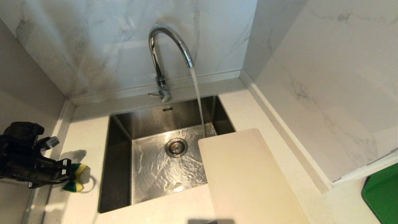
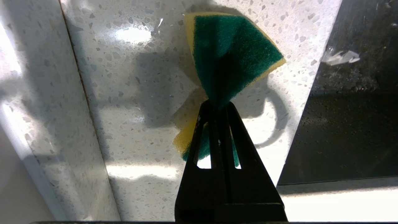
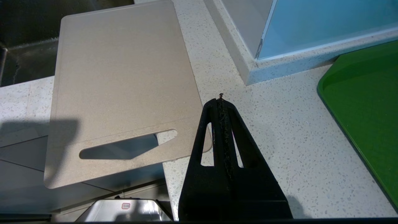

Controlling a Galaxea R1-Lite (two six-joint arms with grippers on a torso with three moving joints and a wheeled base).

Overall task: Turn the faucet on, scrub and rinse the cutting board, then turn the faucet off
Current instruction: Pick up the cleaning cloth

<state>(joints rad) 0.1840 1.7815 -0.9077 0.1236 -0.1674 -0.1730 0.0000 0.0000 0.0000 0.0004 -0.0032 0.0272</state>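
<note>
The right claw (image 3: 221, 101) is hovering over the speckled desk (image 3: 273, 130), its two black fingers pressed together with nothing between them. Just beside it the cutting board (image 3: 121, 77) is lying flat, its slotted handle end sticking out past the desk's edge and its far end reaching toward the dark sink (image 3: 28, 62). A green tray (image 3: 363, 102) is sitting on the desk, well apart from the board.
</note>
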